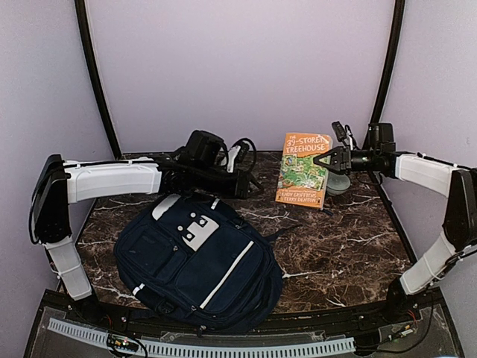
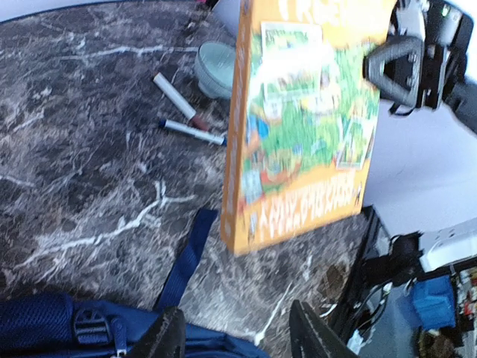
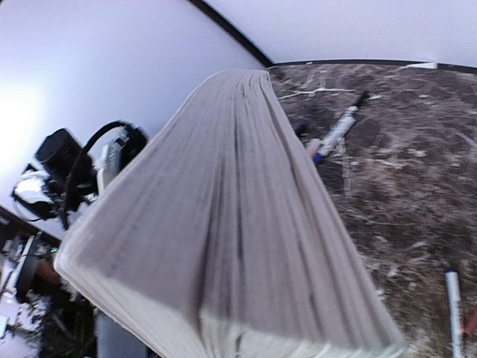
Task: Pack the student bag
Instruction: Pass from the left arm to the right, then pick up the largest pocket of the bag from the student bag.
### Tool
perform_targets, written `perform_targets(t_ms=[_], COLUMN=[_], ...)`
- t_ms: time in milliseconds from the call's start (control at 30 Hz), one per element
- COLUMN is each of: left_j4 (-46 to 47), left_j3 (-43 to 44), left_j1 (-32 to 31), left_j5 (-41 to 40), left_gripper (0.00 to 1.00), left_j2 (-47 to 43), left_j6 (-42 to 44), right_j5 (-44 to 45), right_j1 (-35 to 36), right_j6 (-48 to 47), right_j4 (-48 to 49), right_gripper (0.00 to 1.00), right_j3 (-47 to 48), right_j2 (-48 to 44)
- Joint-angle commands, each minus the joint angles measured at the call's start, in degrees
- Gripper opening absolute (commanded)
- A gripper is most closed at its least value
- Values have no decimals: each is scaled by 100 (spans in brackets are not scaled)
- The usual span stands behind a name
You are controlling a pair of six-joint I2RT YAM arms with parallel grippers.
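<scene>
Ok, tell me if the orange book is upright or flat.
Upright. The orange book is vertical, cover facing the top camera, the right end effector clamped on its side. Whether its bottom touches the table: cannot tell.

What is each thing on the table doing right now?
student bag, lying flat, front side up.
orange book, standing upright, gripped at its edge.
right hand, shut on the orange book.
left hand, open, empty.
pens, lying flat, untouched.

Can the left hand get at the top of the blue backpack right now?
Probably yes. The left hand is open right over the top edge of the backpack with nothing between them; the orange book sits farther off, gripped by the right hand.
</scene>
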Motion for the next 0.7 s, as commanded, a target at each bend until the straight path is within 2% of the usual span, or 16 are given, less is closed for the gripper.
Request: perform_targets(t_ms=[0,200,333,433,667], left_j4=[-1689,-2591,-3169,-3682,-4476], left_j3=[23,300,891,1336,1961], left_j1=[-557,-1278,-1638,-1836,-2010], left_j5=[-526,-863,-895,-816,-1211], left_gripper=[50,44,36,28,37], left_j2=[-151,93,589,1077,1612], left_j6=[731,690,624,730,543], right_j5=[1419,1668,1623,1615,1549], right_j1=[-192,-386,-391,-399,-399], right_j6=[-1298,-1365,-1335,-1285,-1220], right_j4=[-870,-803,-751,-691,-579], right_gripper=[0,0,0,0,0], right_j3=[21,-135,-181,-201,-345], right_j2=[-545,-666,-660,-652,-719])
